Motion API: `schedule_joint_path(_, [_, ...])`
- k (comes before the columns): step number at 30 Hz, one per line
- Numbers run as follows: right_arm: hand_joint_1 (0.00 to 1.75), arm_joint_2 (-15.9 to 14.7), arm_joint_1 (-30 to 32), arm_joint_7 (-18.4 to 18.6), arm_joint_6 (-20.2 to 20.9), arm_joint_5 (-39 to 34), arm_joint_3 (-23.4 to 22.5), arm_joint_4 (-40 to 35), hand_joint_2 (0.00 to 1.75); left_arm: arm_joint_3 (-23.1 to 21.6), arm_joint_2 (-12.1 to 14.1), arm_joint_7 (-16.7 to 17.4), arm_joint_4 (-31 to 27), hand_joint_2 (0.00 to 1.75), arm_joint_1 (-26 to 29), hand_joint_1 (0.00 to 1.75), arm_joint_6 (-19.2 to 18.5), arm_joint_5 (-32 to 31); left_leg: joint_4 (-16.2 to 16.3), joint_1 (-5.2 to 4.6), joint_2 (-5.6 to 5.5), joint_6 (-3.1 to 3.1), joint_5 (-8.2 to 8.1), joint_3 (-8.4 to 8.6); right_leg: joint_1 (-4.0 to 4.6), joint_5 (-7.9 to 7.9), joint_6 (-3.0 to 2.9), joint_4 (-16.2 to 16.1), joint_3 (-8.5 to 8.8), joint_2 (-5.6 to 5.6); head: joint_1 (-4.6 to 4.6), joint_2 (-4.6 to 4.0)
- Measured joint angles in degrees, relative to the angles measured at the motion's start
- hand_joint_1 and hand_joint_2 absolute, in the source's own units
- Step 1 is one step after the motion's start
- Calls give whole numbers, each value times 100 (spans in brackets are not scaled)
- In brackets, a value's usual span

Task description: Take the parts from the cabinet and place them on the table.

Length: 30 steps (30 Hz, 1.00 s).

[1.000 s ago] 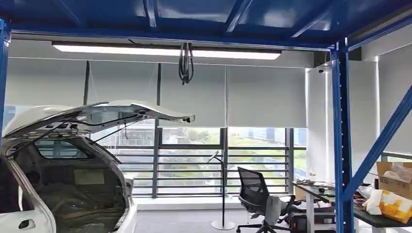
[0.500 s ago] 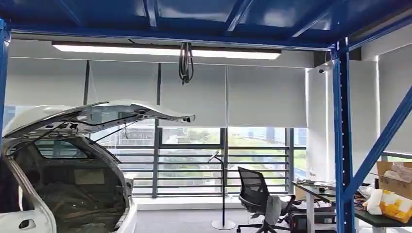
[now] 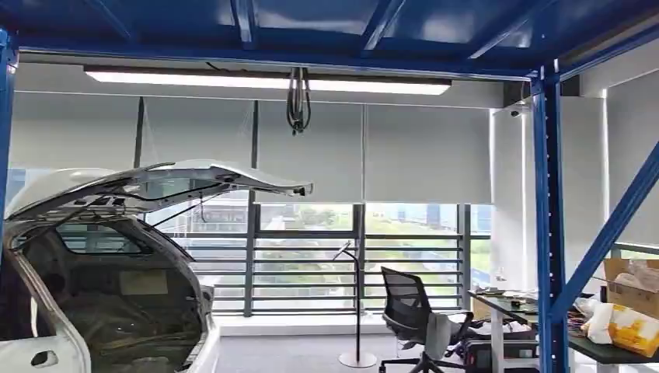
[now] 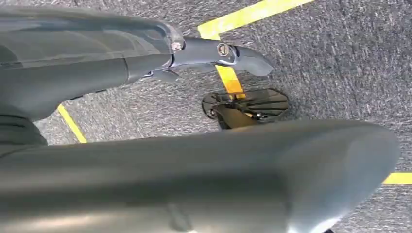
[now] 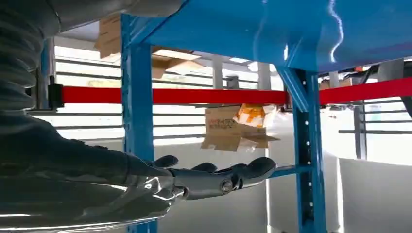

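Head view: a blue steel frame with a sloping brace spans the top and right of the scene, above a long ceiling lamp from which a coil of dark cable hangs. At left stands a white car body with its tailgate raised, the bare load bay open to the camera. Beyond it are grey roller blinds drawn partway down over a railed window. A black office chair and a slim floor stand sit near the window. At far right, a dark-topped table carries a cardboard box, a yellow-and-white bag and small clutter; which of these are the task's parts cannot be told, and no cabinet can be made out.

Left wrist view: the left hand hangs above grey carpet crossed by yellow tape lines. Its dark fingers lie straight and its thick thumb is blurred across the foreground; it holds nothing. A flat black ribbed object lies on the carpet beyond the fingers, what it is being unclear.

Right wrist view: the right hand is extended, its fingers gently curved and apart, with nothing in its grasp. Behind it rise a blue rack upright and a red crossbeam, with a cardboard box and orange packets beyond the rack and more cardboard boxes nearby. The fingers are well apart from these.
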Motion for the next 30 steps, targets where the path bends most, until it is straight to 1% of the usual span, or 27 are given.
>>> schedule_joint_path(9, [0, 142, -460, -52, 230, -236, 208, 473, 175, -68, 0, 22, -2, 0, -31, 0, -2, 17, 1, 0, 0, 0, 0, 0, 0, 0, 0, 0, 0, 0, 0, 0])
schedule_joint_path(22, [0, 227, -654, -72, 299, -341, 363, 776, 175, -116, 0, 33, -2, 0, -37, 0, -2, 17, 1, 0, 0, 0, 0, -1, 0, 0, 0, 1, 0, -3, 0, 0])
schedule_joint_path(26, [0, 321, -889, -94, 407, -481, 420, 1080, 175, -125, 0, 44, -2, 0, -55, 0, -13, 17, 1, 0, 0, 0, 0, 0, -1, 1, 0, 1, 1, -2, 0, 0])
schedule_joint_path(30, [0, 446, -1177, -138, 426, -557, 494, 1458, 175, -135, 0, 52, -2, 0, -68, 0, -13, 17, 2, 0, 0, -1, 1, 2, -1, 2, 0, 1, 1, -2, 0, 0])
